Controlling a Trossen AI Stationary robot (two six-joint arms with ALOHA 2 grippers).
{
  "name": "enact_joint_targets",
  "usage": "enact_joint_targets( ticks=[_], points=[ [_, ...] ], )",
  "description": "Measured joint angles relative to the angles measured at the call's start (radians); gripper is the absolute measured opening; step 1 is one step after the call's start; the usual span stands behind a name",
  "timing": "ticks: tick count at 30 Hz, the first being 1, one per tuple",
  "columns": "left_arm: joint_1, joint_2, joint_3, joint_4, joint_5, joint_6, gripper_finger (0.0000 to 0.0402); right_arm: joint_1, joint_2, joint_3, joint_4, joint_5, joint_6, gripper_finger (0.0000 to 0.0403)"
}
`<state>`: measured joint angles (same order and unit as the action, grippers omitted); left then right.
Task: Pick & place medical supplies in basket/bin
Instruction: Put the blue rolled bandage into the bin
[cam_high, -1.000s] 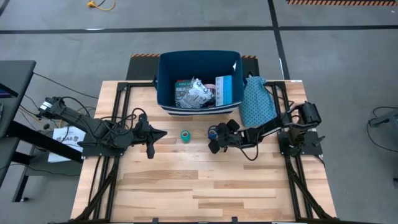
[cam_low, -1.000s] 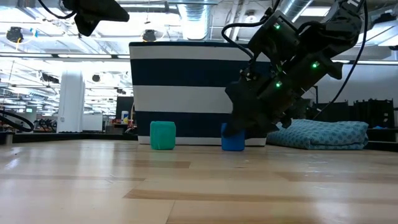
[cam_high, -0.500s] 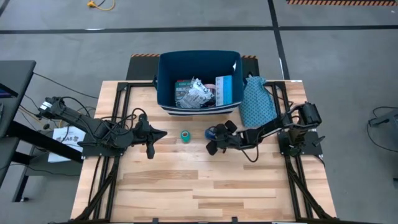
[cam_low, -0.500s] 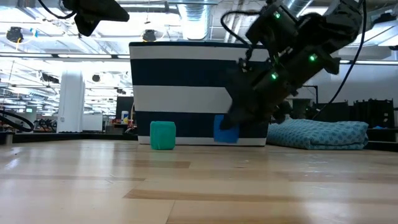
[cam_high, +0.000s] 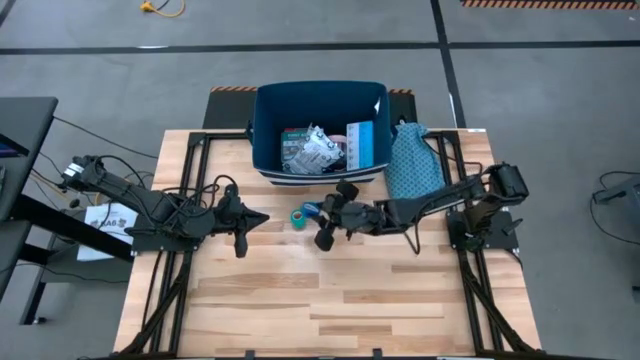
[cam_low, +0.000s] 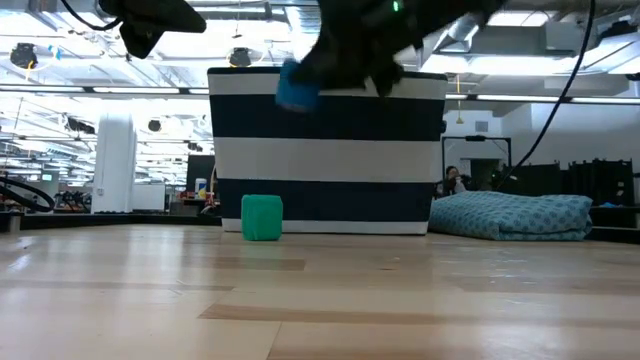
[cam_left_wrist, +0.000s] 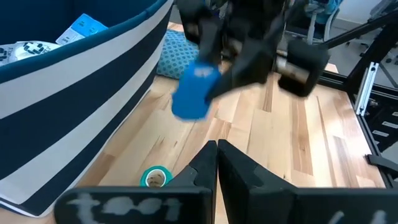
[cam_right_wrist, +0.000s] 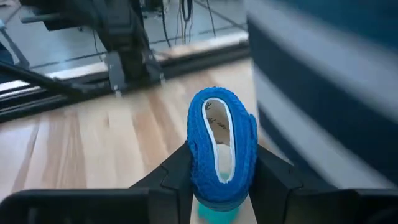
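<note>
Right wrist view, right gripper (cam_right_wrist: 217, 180) jaws clamped on blue tape roll (cam_right_wrist: 222, 149), left gripper (cam_left_wrist: 216, 163) jaws together.

There are two tape rolls: one blue roll (cam_high: 312, 210), which is held between the fingers of the right tool (cam_high: 318, 212) just in front of the bin (cam_high: 266, 120), and one teal roll (cam_high: 298, 217) that stands on the surface (cam_high: 300, 300) near the bin's front wall. There is one bin. Inside it lie several packets (cam_high: 320, 147); their exact number cannot be told. One teal dotted cloth (cam_high: 411, 165) lies beside the bin. There are two tools; the left tool (cam_high: 258, 215) is also in front of the bin.
</note>
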<state>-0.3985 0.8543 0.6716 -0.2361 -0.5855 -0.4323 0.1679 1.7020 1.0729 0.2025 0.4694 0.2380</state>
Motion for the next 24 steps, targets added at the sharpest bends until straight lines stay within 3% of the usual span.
enact_joint_targets(
  ticks=[7, 13, 24],
  points=[
    [0.000, 0.000, 0.000, 0.004, 0.002, 0.007, 0.0000, -0.007, -0.088, 0.108, -0.071, 0.004, -0.178, 0.0111],
    [0.000, 0.000, 0.000, 0.019, 0.001, 0.033, 0.0000, -0.032, -0.113, 0.119, -0.128, 0.004, -0.213, 0.0111],
    [0.048, 0.000, 0.000, 0.084, -0.030, 0.100, 0.0000, -0.236, -0.298, 0.119, -0.135, 0.005, -0.344, 0.0112]
  ],
)
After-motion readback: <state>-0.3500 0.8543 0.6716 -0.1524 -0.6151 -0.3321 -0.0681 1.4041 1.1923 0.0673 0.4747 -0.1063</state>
